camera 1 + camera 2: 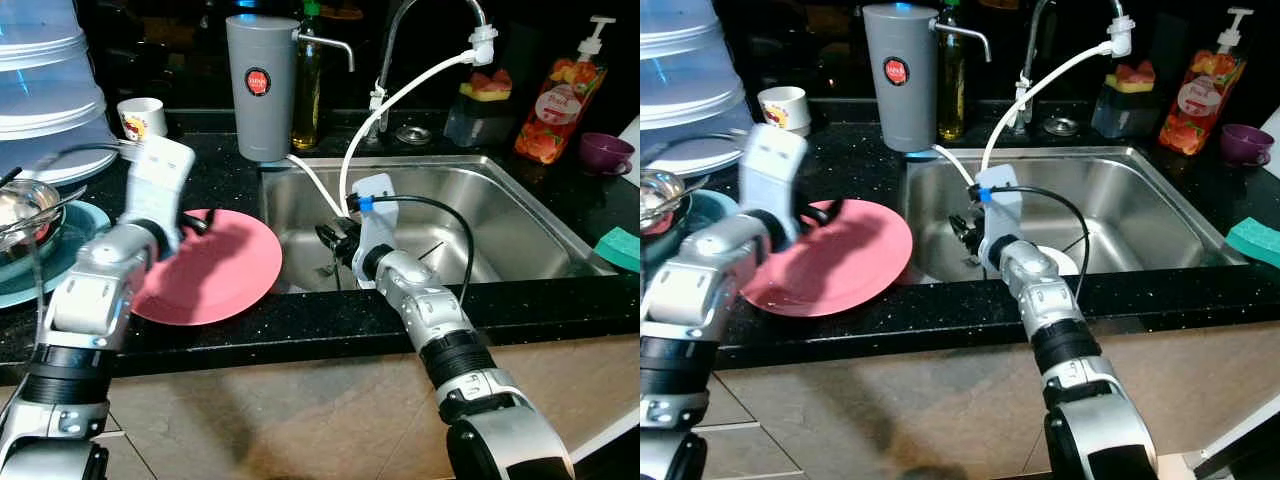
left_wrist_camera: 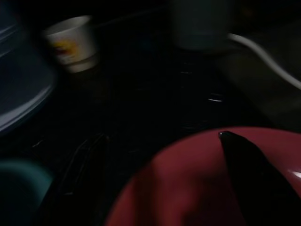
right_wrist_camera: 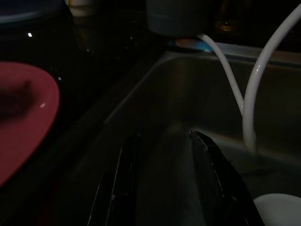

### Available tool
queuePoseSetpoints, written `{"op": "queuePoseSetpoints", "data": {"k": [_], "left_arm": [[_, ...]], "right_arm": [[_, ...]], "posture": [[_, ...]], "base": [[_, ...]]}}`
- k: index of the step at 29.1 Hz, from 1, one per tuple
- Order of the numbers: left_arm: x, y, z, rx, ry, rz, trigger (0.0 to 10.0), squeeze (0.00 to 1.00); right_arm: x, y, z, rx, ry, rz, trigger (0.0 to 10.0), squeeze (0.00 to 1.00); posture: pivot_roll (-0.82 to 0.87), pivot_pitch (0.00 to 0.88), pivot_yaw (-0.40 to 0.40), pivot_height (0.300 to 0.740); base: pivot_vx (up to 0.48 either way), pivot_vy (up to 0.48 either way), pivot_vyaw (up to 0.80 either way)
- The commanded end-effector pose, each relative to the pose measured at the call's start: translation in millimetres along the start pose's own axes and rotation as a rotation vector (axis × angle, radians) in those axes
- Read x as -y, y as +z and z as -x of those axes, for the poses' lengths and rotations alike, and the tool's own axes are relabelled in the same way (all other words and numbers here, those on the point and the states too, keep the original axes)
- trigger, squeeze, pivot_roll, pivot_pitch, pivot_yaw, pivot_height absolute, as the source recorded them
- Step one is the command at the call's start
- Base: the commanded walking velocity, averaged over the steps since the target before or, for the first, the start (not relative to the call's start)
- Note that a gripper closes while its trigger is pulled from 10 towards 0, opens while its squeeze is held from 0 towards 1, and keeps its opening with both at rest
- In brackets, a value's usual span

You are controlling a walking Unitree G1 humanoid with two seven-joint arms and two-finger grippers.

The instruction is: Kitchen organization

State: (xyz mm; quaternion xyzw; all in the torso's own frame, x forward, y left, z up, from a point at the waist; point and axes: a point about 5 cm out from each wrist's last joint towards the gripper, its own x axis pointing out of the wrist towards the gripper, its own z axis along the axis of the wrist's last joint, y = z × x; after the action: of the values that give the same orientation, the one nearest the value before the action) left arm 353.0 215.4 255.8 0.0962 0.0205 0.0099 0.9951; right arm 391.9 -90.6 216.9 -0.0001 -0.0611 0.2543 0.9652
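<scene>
Left tool (image 1: 196,222) on the pink plate (image 1: 215,268) at the sink's (image 1: 520,200) bench edge; grip unclear. Right tool (image 1: 330,240) slightly parted, empty, inside the sink. White dish (image 3: 277,211) below it, mostly hidden.

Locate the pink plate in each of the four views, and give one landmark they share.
Left eye view: pink plate on the black counter, left of the sink, under the left claw.
Right eye view: same spot.
Left wrist view: lower right, beneath a black finger.
Right wrist view: at the picture's left edge.
Shared landmark: the grey cylinder canister with its white hose, behind the plate.
</scene>
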Motion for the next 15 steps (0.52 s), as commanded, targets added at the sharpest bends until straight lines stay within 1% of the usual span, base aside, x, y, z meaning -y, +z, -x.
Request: {"op": "queuePoseSetpoints", "data": {"k": [1,2,4,6,10,11,13,14,15], "left_arm": [[-3.5,-9,-1.4,-0.043,0.06,0.041,10.0,0.02],[-4.9,-11,-1.4,-0.052,0.073,0.053,10.0,0.0],[-11.6,-15,-1.6,-0.076,0.126,0.055,10.0,0.0],[-14.4,-18,-1.8,-0.101,0.143,0.082,10.0,0.0],[-13.9,-24,-2.5,-0.144,0.128,0.146,10.0,0.0],[-13.9,-24,-2.5,-0.144,0.128,0.146,10.0,0.0],[-12.2,-29,-3.0,-0.174,0.119,0.197,10.0,0.0],[-12.2,-29,-3.0,-0.174,0.119,0.197,10.0,0.0],[-9.2,-32,-3.5,-0.198,0.105,0.256,10.0,0.0]], "right_arm": [[-1.9,9,-2.2,0.035,0.008,-0.007,10.0,0.0],[-2.1,9,-2.2,0.037,0.009,-0.01,10.0,0.0],[-3.8,10,-2.3,0.041,0.019,-0.014,10.0,0.0],[-5.0,10,-2.2,0.045,0.029,-0.016,10.0,0.0],[-5.5,11,-2.0,0.051,0.038,-0.015,10.0,0.0],[-5.5,11,-2.0,0.051,0.038,-0.015,10.0,0.0],[-5.2,12,-2.0,0.054,0.039,-0.014,10.0,0.0],[-5.2,12,-2.0,0.054,0.039,-0.014,10.0,0.0],[-5.2,12,-2.0,0.055,0.04,-0.012,10.0,0.0]], "posture": [[0.14,0.057,-0.005,0.74],[0.14,0.057,-0.005,0.74],[0.14,0.056,-0.005,0.74],[0.14,0.056,-0.005,0.74],[0.14,0.05,-0.003,0.74],[0.14,0.05,-0.003,0.74],[0.14,0.049,-0.003,0.74],[0.14,0.049,-0.003,0.74],[0.14,0.045,-0.004,0.74]], "base": [[0.0,0.0,0.0],[0.0,0.0,0.0],[0.0,0.0,0.0],[0.0,0.0,0.0],[0.0,0.0,0.0],[0.0,0.0,0.0],[0.0,0.0,0.0],[0.0,0.0,0.0],[0.0,0.0,0.0]]}}
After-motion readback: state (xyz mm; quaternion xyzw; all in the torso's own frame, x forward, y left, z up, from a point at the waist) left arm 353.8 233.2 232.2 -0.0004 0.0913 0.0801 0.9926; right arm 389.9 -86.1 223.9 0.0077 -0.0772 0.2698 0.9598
